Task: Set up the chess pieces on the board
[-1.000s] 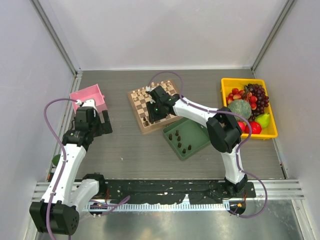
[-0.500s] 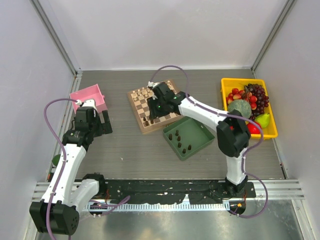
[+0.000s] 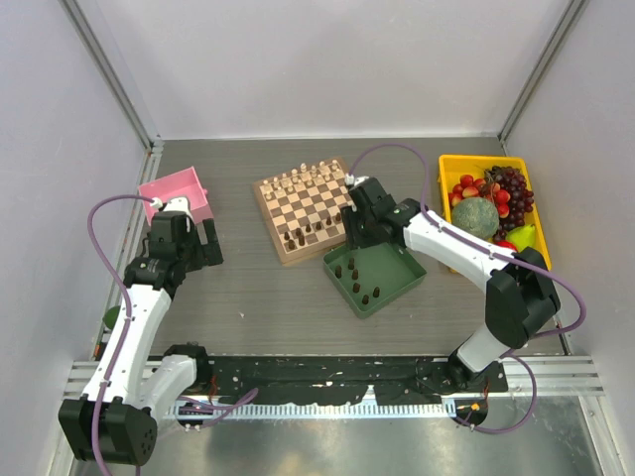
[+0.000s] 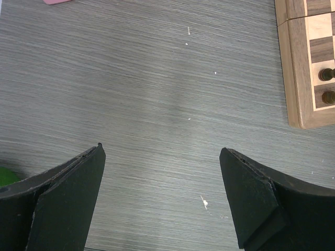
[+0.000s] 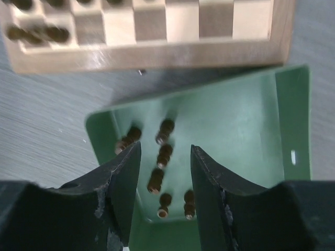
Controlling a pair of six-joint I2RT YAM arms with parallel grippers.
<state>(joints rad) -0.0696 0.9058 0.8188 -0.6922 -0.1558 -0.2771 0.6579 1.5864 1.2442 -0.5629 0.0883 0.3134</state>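
Fingers (image 5: 123, 183) on our right gripper (image 5: 164, 178) sit a modest gap apart with nothing pinched between them. They hang over the green tray (image 5: 246, 125), which lies just beside the near-right edge of the board (image 5: 157, 55). A handful of the dark chess pieces (image 5: 165, 154) are in that tray, mostly bunched toward its end closest to the board's near corner, and one lines up with the gap between the fingers from the wrist view.

Several more dark ones already stand on the board along its near edge, from the near-left corner toward the right, and the cream pieces (image 3: 308, 179) line the far edge.

Our left gripper (image 4: 162, 193) is spread wide over bare table (image 4: 157, 94), well off the board's left side, holding nothing. The wrist view just catches the board's corner with two dark pieces on it.

A pink box (image 3: 179, 193) sits left of the board and a yellow crate (image 3: 448, 174) of fruit right of it.

As for writing, we only spot a tiny pale mark (image 5: 293, 156) on the tray wall, too small to read.
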